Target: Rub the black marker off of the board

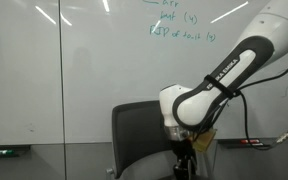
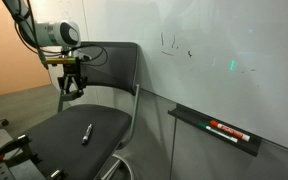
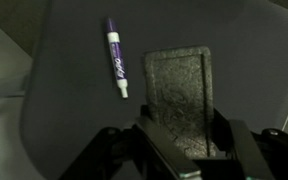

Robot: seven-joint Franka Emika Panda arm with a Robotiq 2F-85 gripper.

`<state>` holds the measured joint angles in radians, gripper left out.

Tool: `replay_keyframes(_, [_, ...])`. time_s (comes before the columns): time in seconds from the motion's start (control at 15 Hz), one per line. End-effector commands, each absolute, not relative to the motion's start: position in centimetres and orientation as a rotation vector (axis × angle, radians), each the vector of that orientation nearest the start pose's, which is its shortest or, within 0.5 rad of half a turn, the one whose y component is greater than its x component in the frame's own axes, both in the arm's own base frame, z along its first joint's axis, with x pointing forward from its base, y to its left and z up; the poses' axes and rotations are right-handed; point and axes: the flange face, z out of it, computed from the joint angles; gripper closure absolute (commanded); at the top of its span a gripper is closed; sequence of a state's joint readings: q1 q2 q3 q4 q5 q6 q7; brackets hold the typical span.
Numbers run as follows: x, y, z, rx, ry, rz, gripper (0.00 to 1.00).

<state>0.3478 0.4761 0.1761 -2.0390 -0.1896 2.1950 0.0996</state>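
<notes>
The black marker strokes (image 2: 176, 45) are a small faint cluster on the white board (image 2: 224, 50), above and beyond the chair back. In the exterior view that shows the green writing, the board (image 1: 84, 70) is in sight but the black strokes are not. My gripper (image 2: 72, 85) hangs above the chair seat, well short of the board, and also shows in an exterior view (image 1: 184, 150). In the wrist view the gripper (image 3: 179, 135) is shut on a dark grey felt eraser block (image 3: 179, 95), held flat between the fingers.
A black chair (image 2: 84, 140) stands under the gripper, its back (image 1: 139, 130) against the board. A purple-and-white marker pen (image 3: 116, 70) lies on the seat (image 2: 86, 133). A pen tray (image 2: 229, 130) sticks out below the board. Green writing (image 1: 179, 25) is higher up.
</notes>
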Motion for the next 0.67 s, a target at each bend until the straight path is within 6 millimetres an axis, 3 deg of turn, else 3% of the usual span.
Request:
replay_keyframes(0.0, [47.4, 23.7, 25.8, -3.318, -0.658, 0.464, 0.67])
replay_keyframes(0.2, [45.7, 20.8, 29.1, -3.446, -0.45, 0.369, 0.67])
replay_keyframes(0.6, [42.6, 16.6, 30.7, -3.549, -0.103, 0.003, 0.67])
